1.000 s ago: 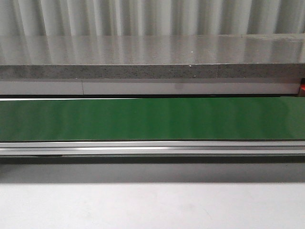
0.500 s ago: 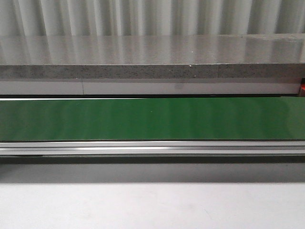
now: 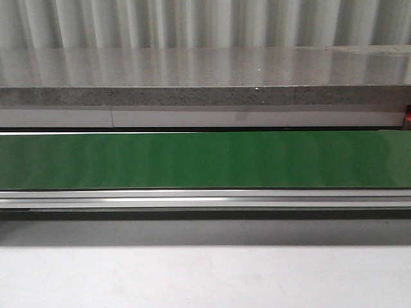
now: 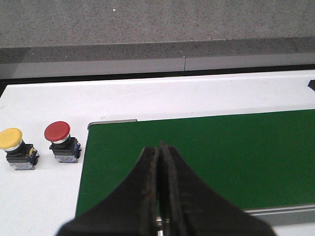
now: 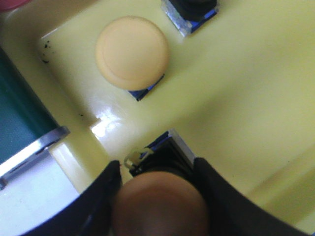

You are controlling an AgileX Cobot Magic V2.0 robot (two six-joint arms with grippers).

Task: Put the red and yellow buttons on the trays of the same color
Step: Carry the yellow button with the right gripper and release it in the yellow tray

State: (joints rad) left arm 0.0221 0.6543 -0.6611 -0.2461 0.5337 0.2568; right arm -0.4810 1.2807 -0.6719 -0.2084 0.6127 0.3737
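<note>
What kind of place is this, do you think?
Probably a factory-style sorting bench or lab mock-up: a green conveyor belt with a metal rail, push buttons waiting beside it, and a yellow tray already holding some.

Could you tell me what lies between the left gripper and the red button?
In the left wrist view, only green belt and bare white surface separate the shut left gripper from the red button.

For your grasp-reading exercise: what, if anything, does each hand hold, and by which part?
The right hand grips a yellow button by the sides of its cap, over the yellow tray. The left hand is shut on nothing.
</note>
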